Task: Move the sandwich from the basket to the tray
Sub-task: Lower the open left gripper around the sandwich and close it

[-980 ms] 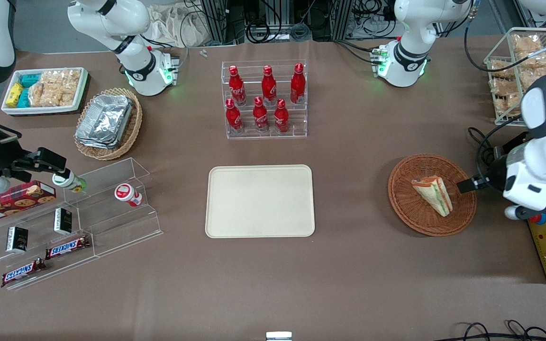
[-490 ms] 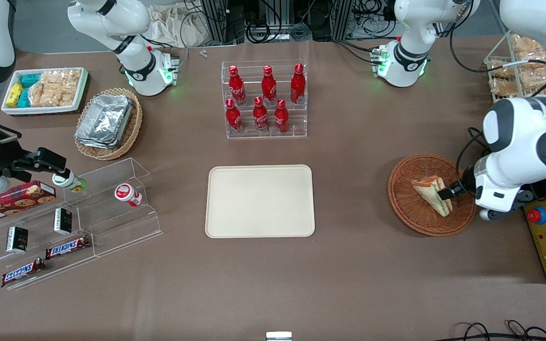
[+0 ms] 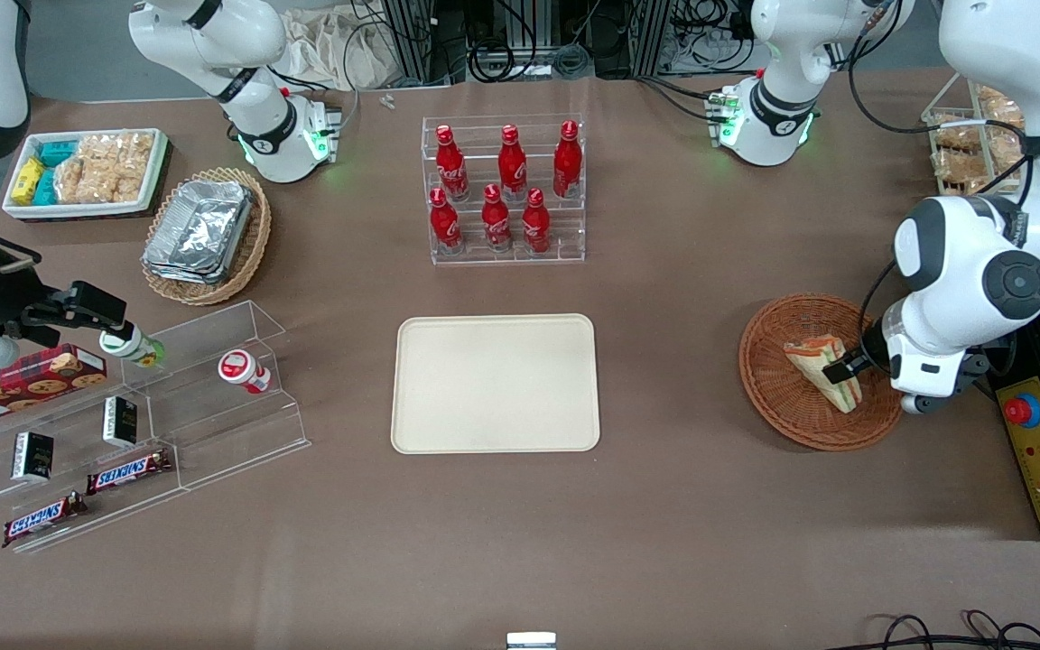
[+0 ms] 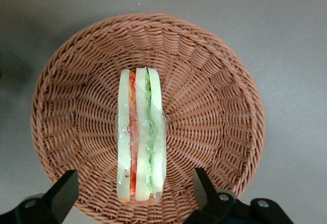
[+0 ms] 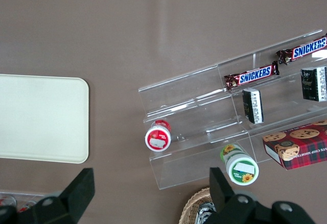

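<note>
Swung in over the basket point(image 3: 782, 408), the tool point(image 4: 134, 196) hangs spread wide astride the sandwich point(image 4: 140, 142), wrist pointing down.

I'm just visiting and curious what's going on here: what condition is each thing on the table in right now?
sandwich: on edge in the basket, not gripped.
basket: holds only the sandwich.
tray: nothing on it.
gripper: open above the basket, fingers either side of the sandwich.
bottles: upright in a clear rack.
foil containers: stacked in a tan basket.
</note>
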You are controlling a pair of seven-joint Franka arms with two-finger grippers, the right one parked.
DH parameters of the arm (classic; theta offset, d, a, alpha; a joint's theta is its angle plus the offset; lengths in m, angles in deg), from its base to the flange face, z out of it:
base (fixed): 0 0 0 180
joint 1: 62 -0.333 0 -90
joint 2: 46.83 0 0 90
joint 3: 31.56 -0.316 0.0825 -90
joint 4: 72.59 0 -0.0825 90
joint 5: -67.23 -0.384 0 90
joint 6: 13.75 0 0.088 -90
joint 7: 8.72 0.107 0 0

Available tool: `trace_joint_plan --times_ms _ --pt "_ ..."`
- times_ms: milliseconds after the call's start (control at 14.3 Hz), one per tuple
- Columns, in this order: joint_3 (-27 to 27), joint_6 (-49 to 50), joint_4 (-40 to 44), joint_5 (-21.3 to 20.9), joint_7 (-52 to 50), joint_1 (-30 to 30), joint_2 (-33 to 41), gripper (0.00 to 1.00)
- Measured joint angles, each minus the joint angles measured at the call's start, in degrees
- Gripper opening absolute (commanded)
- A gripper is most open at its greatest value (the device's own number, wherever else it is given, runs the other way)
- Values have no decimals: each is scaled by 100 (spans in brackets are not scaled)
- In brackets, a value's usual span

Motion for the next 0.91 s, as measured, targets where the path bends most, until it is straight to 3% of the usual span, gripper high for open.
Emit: trace_joint_plan --times_ms 840,910 --pt "0 -587 -247 0 -63 0 -406 100" --pt "0 -618 -272 0 -64 0 -431 95"
